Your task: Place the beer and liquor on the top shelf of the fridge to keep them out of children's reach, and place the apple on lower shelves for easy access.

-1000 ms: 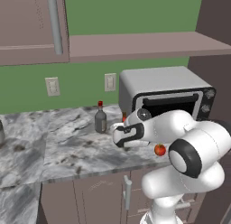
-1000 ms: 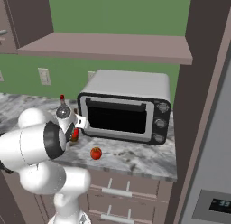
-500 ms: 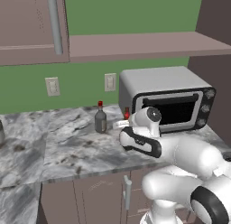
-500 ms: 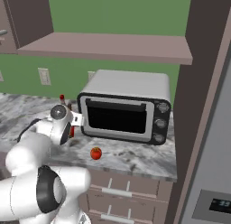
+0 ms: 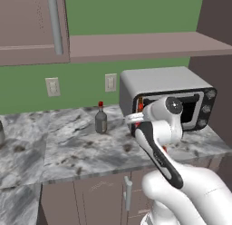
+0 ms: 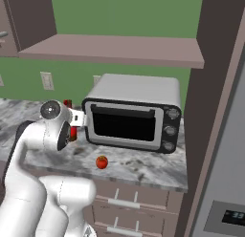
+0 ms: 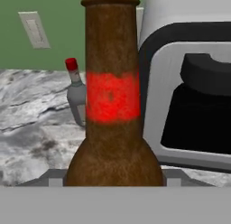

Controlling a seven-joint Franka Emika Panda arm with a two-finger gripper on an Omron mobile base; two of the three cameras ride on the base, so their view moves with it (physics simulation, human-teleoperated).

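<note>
A green wall [image 5: 136, 11] backs a grey-veined marble tabletop [image 5: 54, 142]. Two pale outlet plates [image 5: 53, 86] sit on the wall above it. A grey microwave [image 6: 136, 114] with a dark door and three round knobs stands at the tabletop's right end. A brown open shelf [image 5: 145, 45] runs overhead, beside a brown upper cabinet [image 5: 27, 24] with a grey bar handle. Brown drawers [image 6: 124, 202] with pale handles lie below, and a tall brown panel [image 6: 215, 64] rises at the right.

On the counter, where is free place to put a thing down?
Bare marble lies left of the liquor, out to the counter front edge. Crowded: in front of the microwave, where the hand holding the beer and the apple sit.
</note>
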